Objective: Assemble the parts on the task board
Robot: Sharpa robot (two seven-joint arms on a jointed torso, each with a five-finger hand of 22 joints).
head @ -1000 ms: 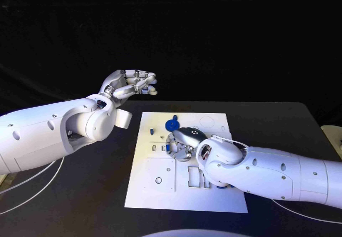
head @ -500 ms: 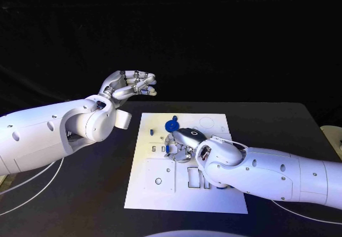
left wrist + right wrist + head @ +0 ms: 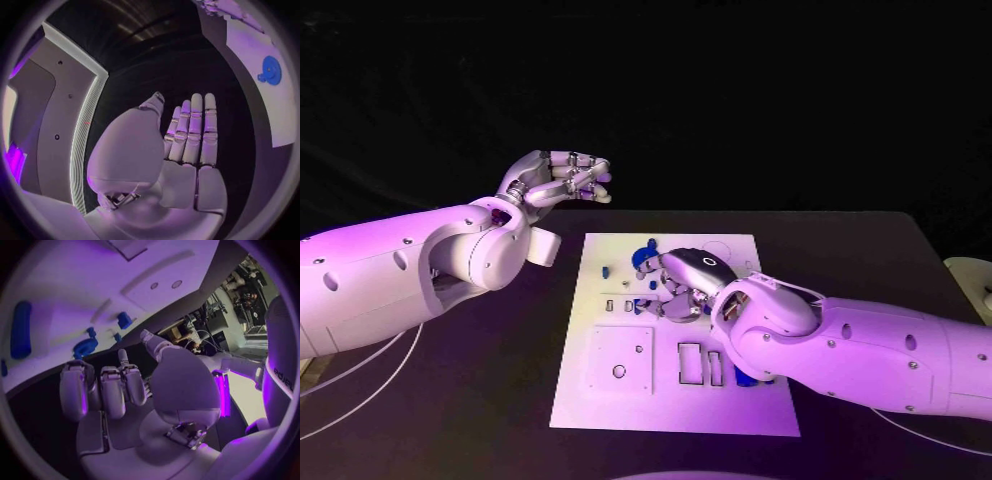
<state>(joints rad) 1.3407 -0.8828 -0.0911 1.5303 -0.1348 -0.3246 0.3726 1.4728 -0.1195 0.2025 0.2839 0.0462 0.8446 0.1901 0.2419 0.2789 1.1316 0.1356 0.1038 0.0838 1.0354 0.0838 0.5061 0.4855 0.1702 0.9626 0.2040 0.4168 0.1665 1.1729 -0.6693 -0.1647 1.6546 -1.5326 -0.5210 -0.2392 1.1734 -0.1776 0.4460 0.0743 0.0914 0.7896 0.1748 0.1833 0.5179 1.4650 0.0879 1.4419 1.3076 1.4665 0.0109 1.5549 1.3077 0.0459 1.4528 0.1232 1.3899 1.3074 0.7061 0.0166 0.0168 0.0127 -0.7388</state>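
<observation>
Several blue parts (image 3: 646,257) lay loose near the far edge of the white board (image 3: 603,400), so most assembly remained, while the right hand (image 3: 678,285) hovered over them holding nothing visible and the left hand (image 3: 563,178) hung curled and empty beyond that edge.

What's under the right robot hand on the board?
The right robot hand hovers over the middle of the task board. Small blue parts show beside it and slots nearer the robot. Whatever lies directly beneath the palm is covered.
</observation>
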